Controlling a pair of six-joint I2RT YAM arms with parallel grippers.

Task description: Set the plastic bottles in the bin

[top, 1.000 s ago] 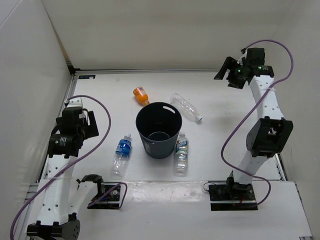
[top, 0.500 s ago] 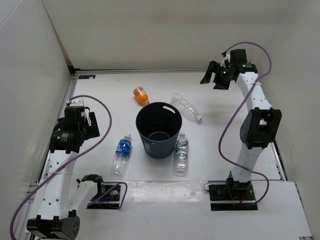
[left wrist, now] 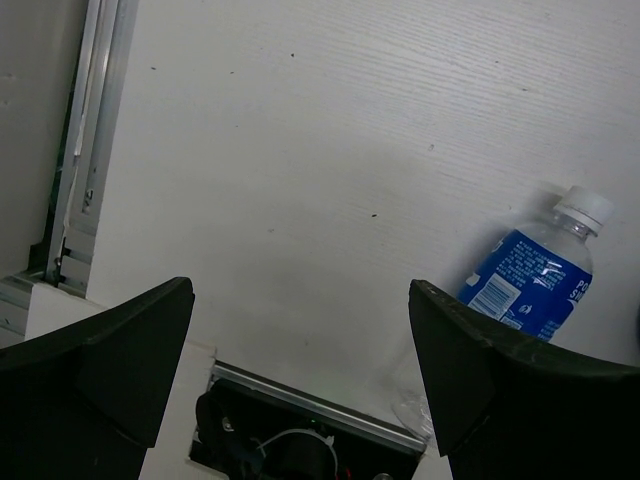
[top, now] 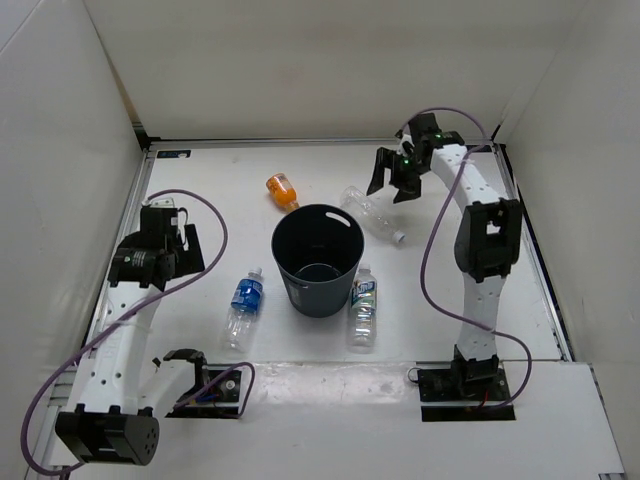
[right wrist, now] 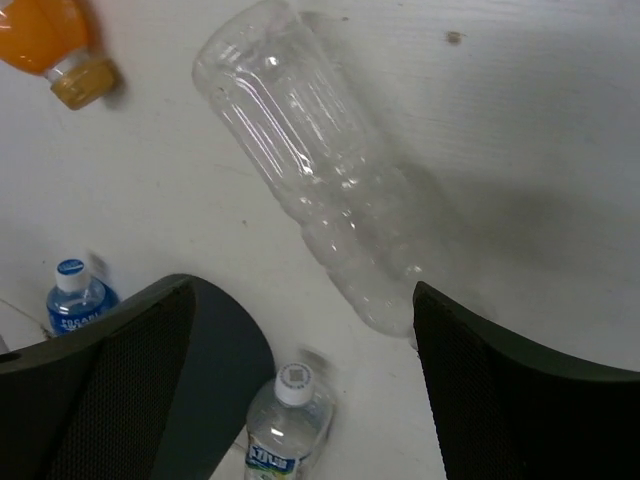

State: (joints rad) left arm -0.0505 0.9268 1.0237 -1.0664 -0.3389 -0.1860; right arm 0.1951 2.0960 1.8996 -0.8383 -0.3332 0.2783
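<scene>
Right end effector (top: 392, 181) released, fingers spread wide, hovering over clear bottle (top: 372, 213). Bottle flat on table (top: 200, 180), just off bin (top: 318, 296) far-right rim. Long axis diagonal, cap pointing near-right. Wrist view: bottle slants between fingers. You likely need wrist turn across axis, then descent. Left end effector (left wrist: 300, 288) released too, nearer blue-labelled bottle (left wrist: 530, 280). Nothing in bin yet.

Four bottles (top: 282, 189) (top: 374, 213) (top: 243, 306) (top: 363, 306), one bin (top: 320, 299) (and two arms (top: 118, 335) (top: 487, 242)).
</scene>
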